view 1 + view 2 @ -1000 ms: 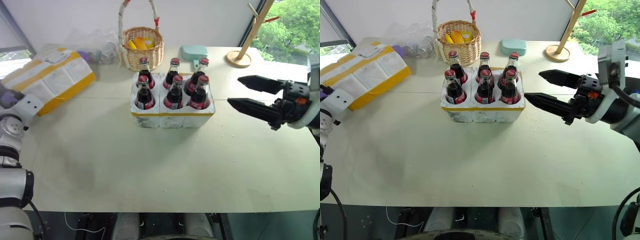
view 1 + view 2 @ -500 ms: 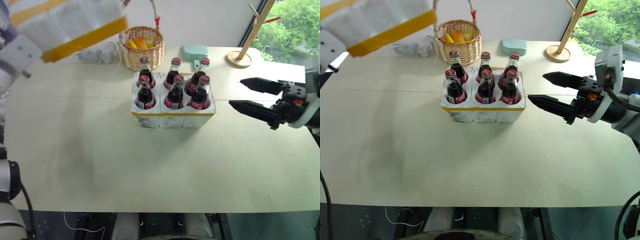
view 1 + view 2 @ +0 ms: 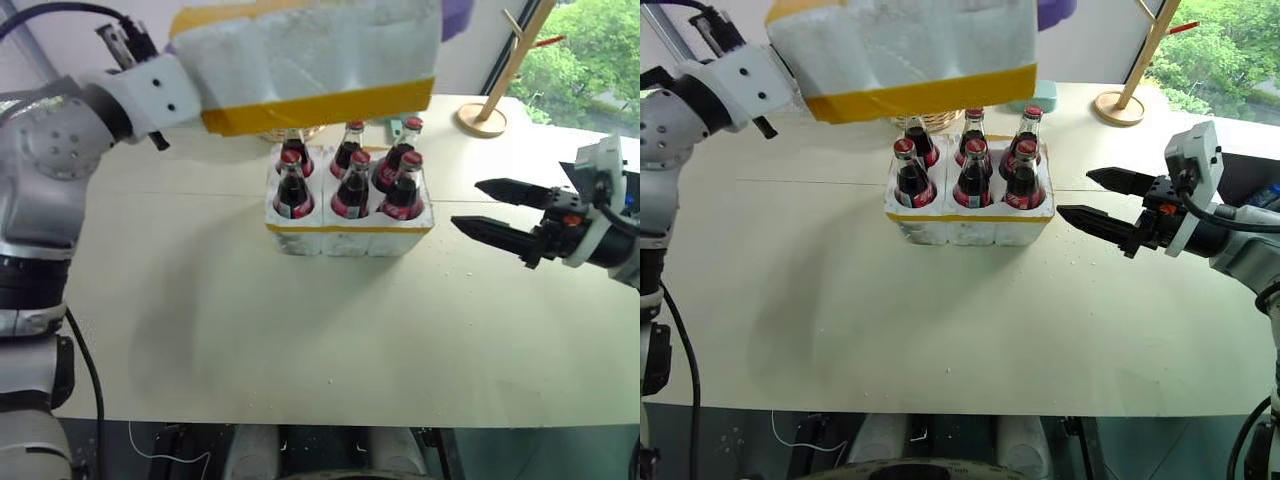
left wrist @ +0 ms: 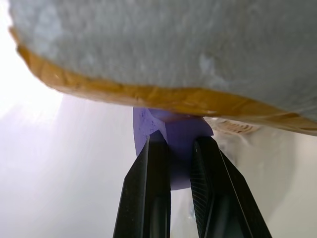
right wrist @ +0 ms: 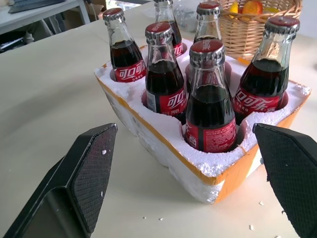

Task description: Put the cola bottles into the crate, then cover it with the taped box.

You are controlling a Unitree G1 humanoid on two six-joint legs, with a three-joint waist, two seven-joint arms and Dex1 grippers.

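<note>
All six cola bottles (image 5: 208,99) already stand in the wells of the crate (image 3: 348,235), which sits mid-surface (image 3: 300,340) with its yellow band facing the robot. That half of the task looks done, so what remains is the cover.

The taped box (image 3: 310,60) is in the air, held by the left gripper (image 4: 171,163), whose fingers (image 4: 151,198) are closed on a purple tab just under the box's taped edge. The tab gives the thin fingers something to pinch that the broad foam wall would not. The box hangs over the back row of bottles and toward the robot's left of the crate, not yet centred, with its yellow-edged rim facing the bottles. It hides most of a wicker basket (image 3: 935,122) behind the crate.

The right gripper (image 3: 500,210) hovers just beside the crate's right end, apart from it, with its fingers spread wide and holding nothing. From its own wrist view the crate sits cornerwise beyond the two fingertips (image 5: 84,173). It is probably placed there to steady the crate, or to guide the box's free end as it comes down.

The likely difficulty is alignment: the box must clear all six red caps and settle squarely, and a one-sided pinch may let it tilt.
</note>
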